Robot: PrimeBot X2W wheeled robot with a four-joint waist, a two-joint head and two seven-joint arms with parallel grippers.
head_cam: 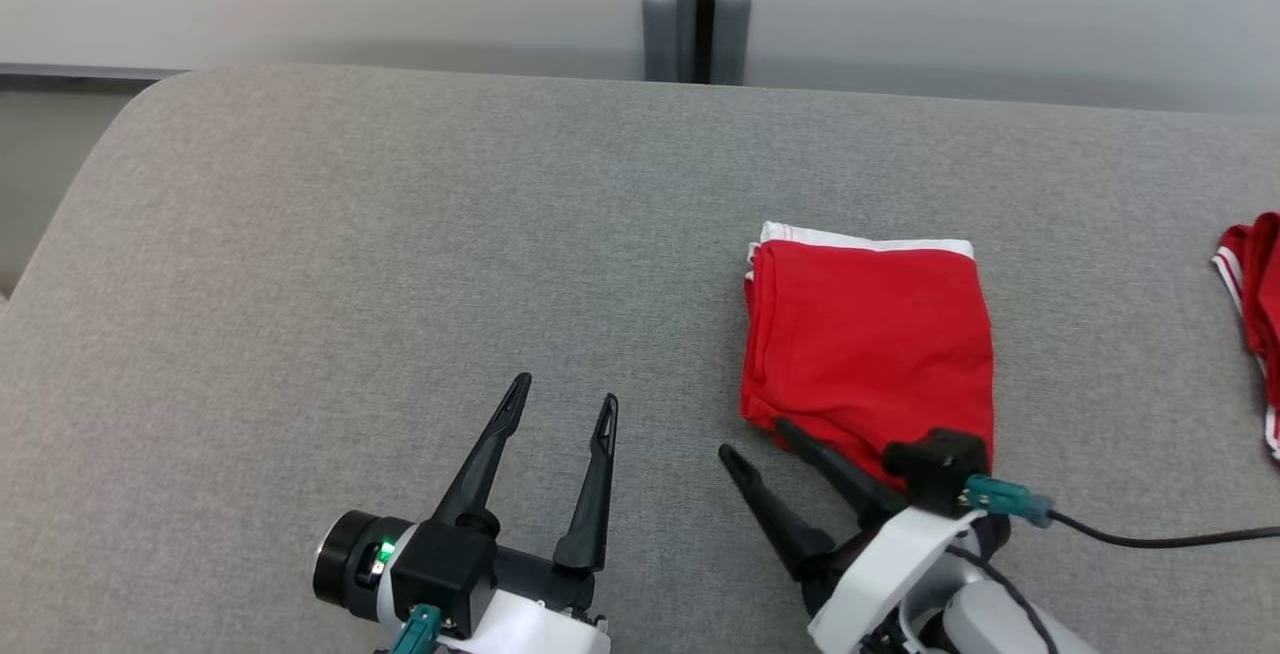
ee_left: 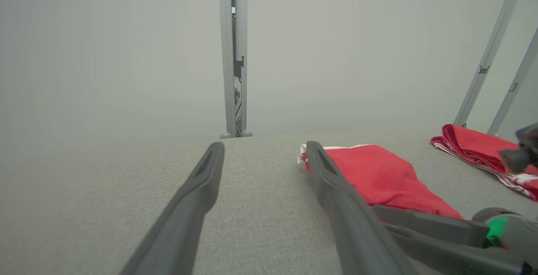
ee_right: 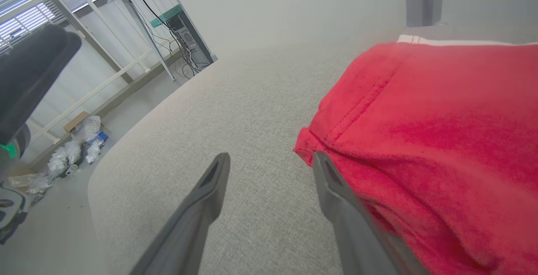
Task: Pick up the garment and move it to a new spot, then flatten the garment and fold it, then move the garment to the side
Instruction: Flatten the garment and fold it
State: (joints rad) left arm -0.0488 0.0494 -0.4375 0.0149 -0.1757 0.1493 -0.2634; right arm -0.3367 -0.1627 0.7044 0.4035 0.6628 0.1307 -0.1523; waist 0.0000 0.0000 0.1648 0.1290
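So the left claw sits near left over the grey padded top, fingers spread wide, nothing in them. Just right of it, the right claw is spread too and grips nothing. One finger is right at the near-left corner of the folded red garment, can't tell if it actually touches. The garment lies flat right of centre, white band along its far edge. Another red-and-white cloth lies folded at the right edge, well apart.
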